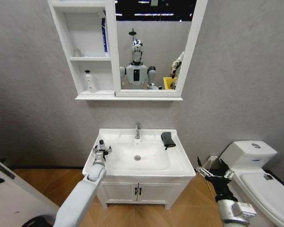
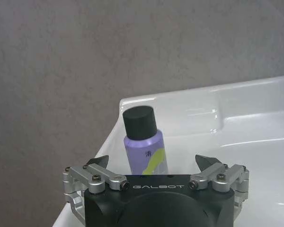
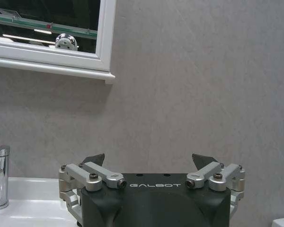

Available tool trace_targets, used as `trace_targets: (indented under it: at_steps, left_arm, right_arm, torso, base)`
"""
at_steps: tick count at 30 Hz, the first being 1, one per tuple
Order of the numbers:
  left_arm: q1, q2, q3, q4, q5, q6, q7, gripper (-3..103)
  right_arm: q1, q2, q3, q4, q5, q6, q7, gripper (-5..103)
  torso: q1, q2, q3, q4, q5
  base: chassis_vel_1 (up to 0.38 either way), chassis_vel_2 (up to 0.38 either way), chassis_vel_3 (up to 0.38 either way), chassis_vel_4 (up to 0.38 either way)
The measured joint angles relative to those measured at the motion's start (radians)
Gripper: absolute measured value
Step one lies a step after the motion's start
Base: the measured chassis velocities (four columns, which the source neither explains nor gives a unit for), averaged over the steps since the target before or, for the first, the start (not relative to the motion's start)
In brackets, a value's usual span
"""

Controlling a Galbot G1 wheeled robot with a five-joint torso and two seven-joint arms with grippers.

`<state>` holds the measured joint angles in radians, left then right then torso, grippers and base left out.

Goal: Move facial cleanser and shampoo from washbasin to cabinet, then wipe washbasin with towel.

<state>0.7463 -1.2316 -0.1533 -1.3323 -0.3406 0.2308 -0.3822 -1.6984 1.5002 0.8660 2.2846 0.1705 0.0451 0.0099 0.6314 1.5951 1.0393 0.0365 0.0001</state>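
step: first pickup | left gripper (image 2: 152,163) spread around purple bottle (image 2: 143,142) on washbasin (image 1: 180,156) — needs closing, lifting to cabinet (image 1: 87,56) | right gripper (image 3: 149,161) spread, idle

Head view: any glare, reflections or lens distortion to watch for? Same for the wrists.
Head view: wide-angle bend at the edges, the cabinet leans; the mirror reflects the robot and ceiling lights. Left wrist view: bright highlights on the washbasin rim behind the purple bottle, left tool open. Right wrist view: even light on the grey wall; right tool open.
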Motion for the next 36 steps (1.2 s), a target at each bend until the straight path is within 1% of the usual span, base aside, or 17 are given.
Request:
trace_targets:
  at_steps: [1,6,12,18,19,20,21,23,24,25,26,28,29,31,32,35,36]
  left_arm:
    - [-0.007,-0.006,-0.006,0.025,0.004,-0.002,0.006,100]
    - [-0.023,-0.02,-0.026,0.069,0.011,-0.011,0.028,100]
    - [-0.047,-0.031,-0.032,0.083,0.006,-0.028,0.041,100]
    - [-0.058,-0.038,-0.032,0.095,-0.002,-0.031,0.044,100]
    - [-0.065,-0.041,-0.035,0.109,-0.005,-0.035,0.052,102]
    - [-0.072,-0.045,-0.04,0.12,-0.009,-0.038,0.055,98]
    - [-0.072,-0.045,-0.04,0.12,-0.009,-0.038,0.055,98]
    - [-0.082,-0.054,-0.049,0.137,-0.013,-0.04,0.055,88]
    - [-0.082,-0.054,-0.049,0.137,-0.013,-0.04,0.055,88]
    - [-0.086,-0.059,-0.055,0.144,-0.014,-0.042,0.055,82]
    - [-0.086,-0.059,-0.055,0.144,-0.014,-0.042,0.055,82]
    - [-0.09,-0.062,-0.059,0.152,-0.016,-0.044,0.055,72]
    - [-0.09,-0.062,-0.059,0.152,-0.016,-0.044,0.055,72]
    - [-0.088,-0.062,-0.059,0.148,-0.017,-0.046,0.055,60]
    - [-0.088,-0.062,-0.059,0.148,-0.017,-0.046,0.055,60]
    - [-0.081,-0.053,-0.059,0.125,-0.033,-0.049,0.064,44]
    - [-0.081,-0.053,-0.059,0.125,-0.033,-0.049,0.064,44]
  right_arm:
    - [0.002,-0.001,0.0,-0.003,0.0,0.001,0.0,100]
    - [0.006,-0.002,0.001,-0.012,-0.001,0.002,0.0,100]
    - [0.002,-0.003,0.0,-0.023,-0.004,0.01,0.0,100]
    - [0.002,-0.001,-0.001,-0.023,-0.005,0.011,0.0,100]
    - [0.002,-0.001,0.001,-0.023,-0.004,0.011,0.0,100]
    - [0.001,-0.001,0.003,-0.024,-0.004,0.013,0.001,100]
    - [0.001,-0.001,0.003,-0.024,-0.004,0.013,0.001,100]
    - [0.0,0.0,0.006,-0.027,-0.004,0.018,0.001,100]
    - [0.0,0.0,0.006,-0.027,-0.004,0.018,0.001,100]
    - [-0.001,0.0,0.007,-0.028,-0.005,0.02,0.001,100]
    - [-0.001,0.0,0.007,-0.028,-0.005,0.02,0.001,100]
    - [-0.004,0.001,0.01,-0.03,-0.005,0.024,0.002,100]
    - [-0.004,0.001,0.01,-0.03,-0.005,0.024,0.002,100]
    - [-0.002,0.0,0.013,-0.03,-0.004,0.024,0.002,100]
    - [-0.002,0.0,0.013,-0.03,-0.004,0.024,0.002,100]
    - [0.001,0.0,0.014,-0.028,-0.003,0.024,0.003,100]
    - [0.001,0.0,0.014,-0.028,-0.003,0.024,0.003,100]
  torso:
    - [0.0,0.0,0.0,0.0001,-0.0001]
    - [0.0,0.0,0.0,0.0002,-0.0001]
    - [0.0,0.0,0.0,0.0,0.0]
    - [0.0,0.0,0.0,0.0,-0.0001]
    - [0.0,0.0,0.0,0.0,-0.0001]
    - [0.0,0.0,0.0,0.0001,0.0]
    - [0.0,0.0,0.0,0.0001,0.0]
    - [0.0,0.0,0.0,0.0001,0.0]
    - [0.0,0.0,0.0,0.0001,0.0]
    - [0.0,0.0,0.0,0.0001,-0.0001]
    - [0.0,0.0,0.0,0.0001,-0.0001]
    - [0.0,0.0,0.0,0.0001,0.0]
    - [0.0,0.0,0.0,0.0001,0.0]
    - [0.0,0.0,0.0,0.0,-0.0001]
    - [0.0,0.0,0.0,0.0,-0.0001]
    - [0.0,0.0,0.0,0.0001,-0.0001]
    - [0.0,0.0,0.0,0.0001,-0.0001]
  base:
    - [0.0,0.0,0.0,0.0]
    - [0.0,0.0,0.0,0.0]
    - [0.0,0.0,0.0,0.0]
    - [0.0,0.0,0.0,0.0]
    - [0.0,0.0,0.0,0.0]
    - [0.0,0.0,0.0,0.0]
    - [0.0,0.0,0.0,0.0]
    - [0.0,0.0,0.0,0.0]
    - [0.0,0.0,0.0,0.0]
    - [0.0,0.0,0.0,0.0]
    - [0.0,0.0,0.0,0.0]
    - [0.0,0.0,0.0,0.0]
    - [0.0,0.0,0.0,0.0]
    - [0.0,0.0,0.0,0.0]
    - [0.0,0.0,0.0,0.0]
    - [0.0,0.0,0.0,0.0]
    - [0.0,0.0,0.0,0.0]
